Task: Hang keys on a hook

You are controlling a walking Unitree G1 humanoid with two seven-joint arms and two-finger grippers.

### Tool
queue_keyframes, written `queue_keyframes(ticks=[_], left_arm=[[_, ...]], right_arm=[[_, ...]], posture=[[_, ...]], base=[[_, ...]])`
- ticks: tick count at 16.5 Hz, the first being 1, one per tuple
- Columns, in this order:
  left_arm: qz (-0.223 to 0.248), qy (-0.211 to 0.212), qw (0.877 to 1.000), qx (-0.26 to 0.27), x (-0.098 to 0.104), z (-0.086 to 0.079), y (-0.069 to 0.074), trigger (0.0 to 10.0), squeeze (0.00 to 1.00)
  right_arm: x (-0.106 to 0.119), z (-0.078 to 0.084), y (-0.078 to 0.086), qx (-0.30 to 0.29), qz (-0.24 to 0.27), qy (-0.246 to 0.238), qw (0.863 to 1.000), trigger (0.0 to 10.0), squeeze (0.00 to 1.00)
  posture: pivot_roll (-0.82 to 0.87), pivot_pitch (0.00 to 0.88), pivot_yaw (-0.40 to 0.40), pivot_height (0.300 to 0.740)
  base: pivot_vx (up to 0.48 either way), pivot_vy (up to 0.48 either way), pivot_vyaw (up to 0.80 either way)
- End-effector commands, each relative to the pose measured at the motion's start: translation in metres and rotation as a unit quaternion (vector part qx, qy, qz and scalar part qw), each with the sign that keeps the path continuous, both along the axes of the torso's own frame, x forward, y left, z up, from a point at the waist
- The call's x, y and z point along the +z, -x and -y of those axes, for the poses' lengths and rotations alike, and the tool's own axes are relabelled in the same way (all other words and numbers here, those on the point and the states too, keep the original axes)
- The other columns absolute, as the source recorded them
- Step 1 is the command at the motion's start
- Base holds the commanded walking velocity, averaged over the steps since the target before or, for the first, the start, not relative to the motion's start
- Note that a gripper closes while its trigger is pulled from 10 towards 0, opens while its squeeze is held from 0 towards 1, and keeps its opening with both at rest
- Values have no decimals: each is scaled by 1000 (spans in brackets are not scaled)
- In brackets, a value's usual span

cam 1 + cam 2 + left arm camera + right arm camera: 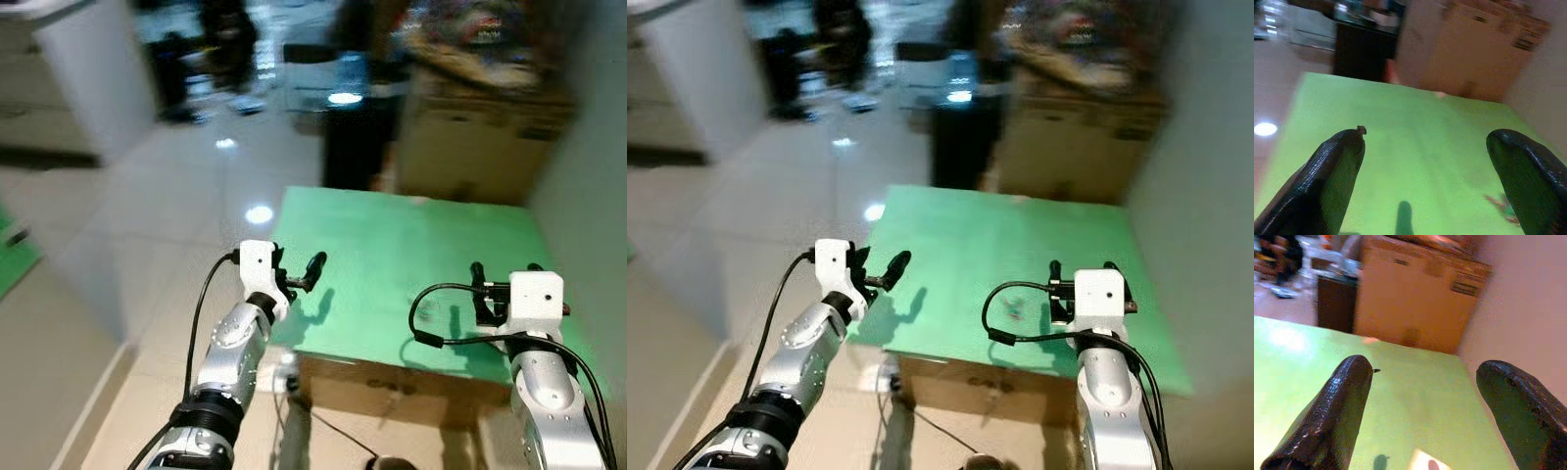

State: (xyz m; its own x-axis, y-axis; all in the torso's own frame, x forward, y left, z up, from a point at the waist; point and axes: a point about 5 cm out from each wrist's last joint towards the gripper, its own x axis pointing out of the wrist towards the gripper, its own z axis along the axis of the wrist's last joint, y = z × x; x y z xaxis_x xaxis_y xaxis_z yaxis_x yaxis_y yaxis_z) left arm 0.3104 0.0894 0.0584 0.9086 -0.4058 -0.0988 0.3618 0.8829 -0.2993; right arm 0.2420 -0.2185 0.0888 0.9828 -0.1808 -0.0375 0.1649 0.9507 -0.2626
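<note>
Both silver arms were raised at the bottom of the head views and held level over the near edge of the green tabletop (392,245). This posture was judged to be a ready stance for a pickup, not a grasp. The left gripper (298,268) was poised at the lower left corner of the green surface. Its two black fingers (1337,166) were spread wide apart with nothing between them, as was shown in its wrist view. The right gripper (506,270) was held at the lower right of the surface, likewise spread and empty, so that the green surface and a white piece with a reddish spot were seen between its fingers (1342,401).

A small dark, reddish object, taken to be the keys (1016,313), was seen lying flat on the green surface at lower centre of the right eye view. It was too blurred for its parts to be made out. It lay between the two grippers, nearer the right one and just beside the loop of black cable (994,313) running from that wrist. It was touched by neither gripper. In the left wrist view a reddish smear (1501,203) was seen at lower right, just beside one fingertip, and was judged to be the same object.

A hook could not be made out among the blurred cardboard boxes (470,147) and dark cabinet (353,137) at the top of the frame.
</note>
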Motion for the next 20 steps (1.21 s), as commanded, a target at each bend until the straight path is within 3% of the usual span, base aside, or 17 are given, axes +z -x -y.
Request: queue_keyframes(ticks=[1,9,12,16,20], left_arm=[[-5,-11,1000,-12,-3,5,2,10000,0],[13,-53,998,-31,-1,11,-3,10000,0],[10,-95,995,-37,2,20,-14,10000,0],[0,-83,995,-47,15,41,-26,10000,0],[-26,-105,990,-95,-2,48,-15,10000,0]], right_arm=[[-2,-2,-1,5,-2,-1,1000,10000,0],[-6,-6,8,0,-2,-1,1000,10000,0],[-19,-11,15,14,-27,-15,999,10000,0],[-17,-29,27,60,-29,-33,997,10000,0],[-20,-42,41,68,-33,-52,996,10000,0]], posture=[[-197,0,61,740],[-227,0,92,740],[-233,0,106,740],[-268,86,156,740],[-290,140,200,740]], base=[[0,0,-769],[0,0,-768],[0,0,0],[0,0,0],[0,0,0]])
